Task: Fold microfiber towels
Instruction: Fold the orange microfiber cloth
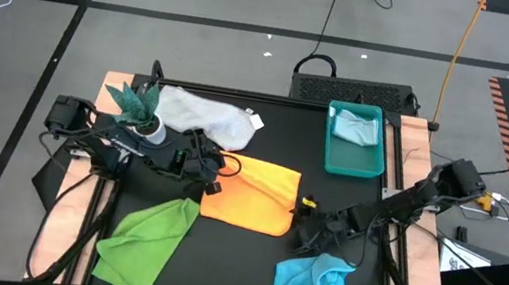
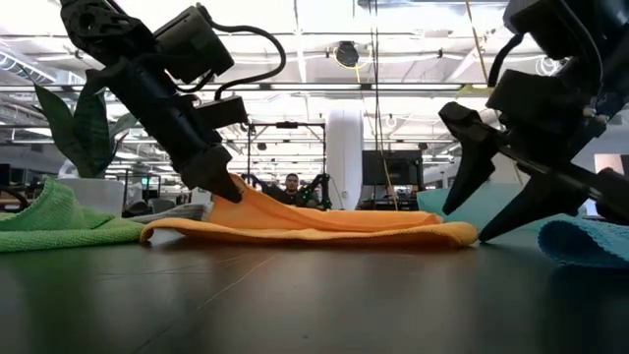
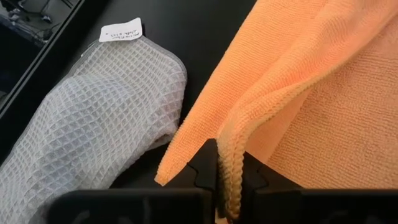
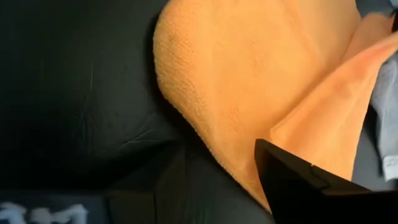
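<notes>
Orange towel [image 1: 252, 195] lies across our counter [image 1: 248, 253], left claw [image 1: 211, 183] pinching its edge, right claw [image 1: 314, 228] spread wide; teal tray [image 1: 353, 159] holds a pale blue towel [image 1: 356, 128].

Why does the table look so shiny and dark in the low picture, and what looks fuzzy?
In the low view, bright ceiling lights glare behind, so the arms look like dark shapes and the black table shines faintly. In the right wrist view, the orange towel looks soft and fuzzy; in the left wrist view, its weave looks crisp.
</notes>
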You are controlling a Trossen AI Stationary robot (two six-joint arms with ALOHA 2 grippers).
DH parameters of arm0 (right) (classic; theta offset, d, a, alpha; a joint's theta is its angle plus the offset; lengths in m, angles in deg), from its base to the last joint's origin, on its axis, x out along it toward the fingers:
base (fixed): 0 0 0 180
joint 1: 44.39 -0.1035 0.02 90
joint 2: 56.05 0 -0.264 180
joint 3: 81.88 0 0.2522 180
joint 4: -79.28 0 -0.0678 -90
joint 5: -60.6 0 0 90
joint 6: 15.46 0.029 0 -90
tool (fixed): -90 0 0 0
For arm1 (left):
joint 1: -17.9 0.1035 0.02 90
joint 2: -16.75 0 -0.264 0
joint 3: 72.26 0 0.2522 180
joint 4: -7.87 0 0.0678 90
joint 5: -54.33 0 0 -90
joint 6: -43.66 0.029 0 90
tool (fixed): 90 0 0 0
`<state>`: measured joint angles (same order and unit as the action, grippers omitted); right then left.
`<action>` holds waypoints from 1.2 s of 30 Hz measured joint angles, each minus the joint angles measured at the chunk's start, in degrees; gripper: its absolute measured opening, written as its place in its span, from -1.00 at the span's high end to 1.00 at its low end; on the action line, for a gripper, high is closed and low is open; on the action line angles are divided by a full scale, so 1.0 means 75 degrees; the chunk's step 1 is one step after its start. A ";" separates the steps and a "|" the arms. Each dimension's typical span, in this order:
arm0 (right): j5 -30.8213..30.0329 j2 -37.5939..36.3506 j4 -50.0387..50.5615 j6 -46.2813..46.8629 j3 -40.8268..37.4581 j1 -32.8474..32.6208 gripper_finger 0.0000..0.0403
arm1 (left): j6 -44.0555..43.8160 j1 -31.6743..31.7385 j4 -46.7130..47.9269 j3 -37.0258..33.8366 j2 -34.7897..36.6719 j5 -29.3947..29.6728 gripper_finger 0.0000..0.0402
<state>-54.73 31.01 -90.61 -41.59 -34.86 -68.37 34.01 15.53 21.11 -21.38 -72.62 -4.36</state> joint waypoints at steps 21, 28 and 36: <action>0.0414 0.0125 -0.2172 -0.0016 -0.0003 0.0255 0.12 | -0.0210 -0.0163 -0.0140 0.0000 0.0000 -0.0117 0.87; 0.1727 0.0127 -0.2290 0.0705 -0.0006 0.0233 0.24 | -0.0250 -0.0210 -0.0141 0.0000 0.0000 -0.0117 0.87; 0.1788 0.0127 -0.2430 0.0594 -0.0006 0.0182 0.42 | -0.0262 -0.0210 -0.0140 0.0000 0.0000 -0.0117 0.87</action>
<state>-41.33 31.96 -108.83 -37.14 -34.91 -67.00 32.04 13.96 20.06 -21.38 -72.62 -5.24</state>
